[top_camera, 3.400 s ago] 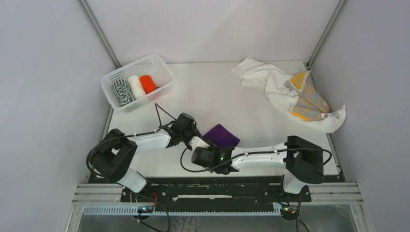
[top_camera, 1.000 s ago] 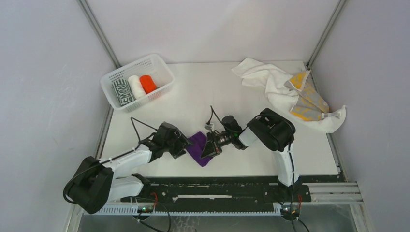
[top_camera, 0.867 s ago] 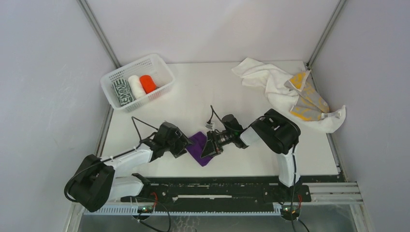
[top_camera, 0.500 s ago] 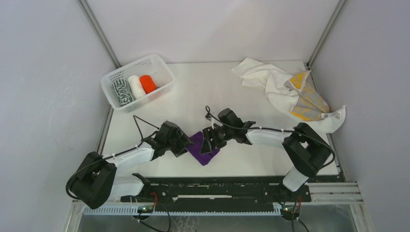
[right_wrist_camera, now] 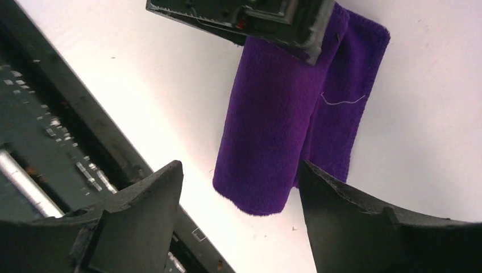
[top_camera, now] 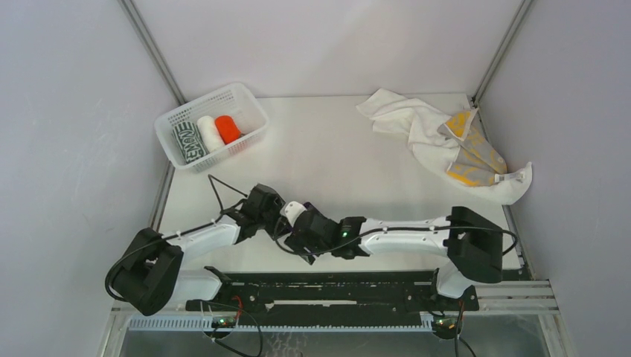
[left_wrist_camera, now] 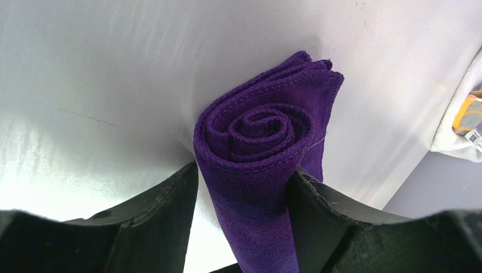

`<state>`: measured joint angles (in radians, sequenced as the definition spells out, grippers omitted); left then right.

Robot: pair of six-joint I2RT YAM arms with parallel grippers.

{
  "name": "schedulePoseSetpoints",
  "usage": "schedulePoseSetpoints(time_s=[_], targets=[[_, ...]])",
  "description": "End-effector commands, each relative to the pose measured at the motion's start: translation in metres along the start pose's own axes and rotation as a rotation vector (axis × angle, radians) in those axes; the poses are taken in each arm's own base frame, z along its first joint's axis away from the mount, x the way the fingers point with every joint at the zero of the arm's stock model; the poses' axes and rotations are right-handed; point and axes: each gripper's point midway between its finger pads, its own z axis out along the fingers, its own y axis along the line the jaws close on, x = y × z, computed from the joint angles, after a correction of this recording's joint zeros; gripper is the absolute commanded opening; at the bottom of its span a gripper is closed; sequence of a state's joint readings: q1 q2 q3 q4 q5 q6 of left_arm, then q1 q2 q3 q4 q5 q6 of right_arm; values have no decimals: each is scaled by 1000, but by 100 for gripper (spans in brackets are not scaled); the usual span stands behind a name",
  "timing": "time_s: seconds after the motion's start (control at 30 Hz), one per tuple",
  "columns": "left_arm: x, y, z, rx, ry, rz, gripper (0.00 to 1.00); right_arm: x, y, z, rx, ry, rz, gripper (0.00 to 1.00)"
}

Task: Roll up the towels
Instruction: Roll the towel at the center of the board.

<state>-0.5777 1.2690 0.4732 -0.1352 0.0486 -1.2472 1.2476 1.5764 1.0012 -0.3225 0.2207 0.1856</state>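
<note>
left wrist, right wrist, top external: small purple cloth towel (left_wrist_camera: 256,148), rolled, held in the left gripper (left_wrist_camera: 244,190)

left wrist: the purple cloth towel was wound into a tight spiral, its end facing the camera, and lay on the white table (left_wrist_camera: 113,85). the left gripper's two black fingers (left_wrist_camera: 165,199) pressed against the roll from either side, clamped on it.

right wrist: the roll lay lengthwise, with a loose flap of cloth flat beside it. the left gripper covered its far end. the right gripper (right_wrist_camera: 239,176) stood with its jaws spread wide; the roll's near end sat between them, with a gap on each side. a black rail ran along the table's edge just beside the roll.

top external: both arms met near the front edge of the table, left of centre, the two grippers close together; the purple roll was mostly hidden under them. a white plastic mesh basket (top_camera: 249,111) at the far left held three rolled towels side by side: a dark green-and-white patterned one (top_camera: 186,143), a white one (top_camera: 210,132) and an orange-red one (top_camera: 228,128). at the far right, a crumpled white towel (top_camera: 405,123) and a yellow-and-grey patterned towel (top_camera: 472,152) lay unrolled.
</note>
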Motion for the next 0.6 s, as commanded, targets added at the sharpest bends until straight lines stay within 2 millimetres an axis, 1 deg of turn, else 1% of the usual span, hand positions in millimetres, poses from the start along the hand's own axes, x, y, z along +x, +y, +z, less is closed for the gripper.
schedulePoseSetpoints(time_s=[0.0, 0.07, 0.17, 0.33, 0.47, 0.5, 0.57], targets=[[10, 46, 6, -171, 25, 37, 63, -8, -14, 8, 192, 2, -147, 73], [10, 47, 6, -174, 27, 36, 63, -1, -12, 16, 230, 24, -204, 72], [11, 48, 7, -180, 32, 35, 64, 8, -5, 26, 239, 49, -250, 69], [14, 48, 8, -177, 45, 29, 64, 28, -8, 42, 291, 120, -301, 62], [13, 43, 6, -155, 44, 24, 67, 40, -11, 51, 281, 160, -292, 51], [13, 40, 4, -144, 43, 22, 68, 42, -11, 52, 261, 165, -283, 47], [10, 35, 1, -118, 37, 16, 70, 45, -7, 54, 185, 176, -247, 43]])
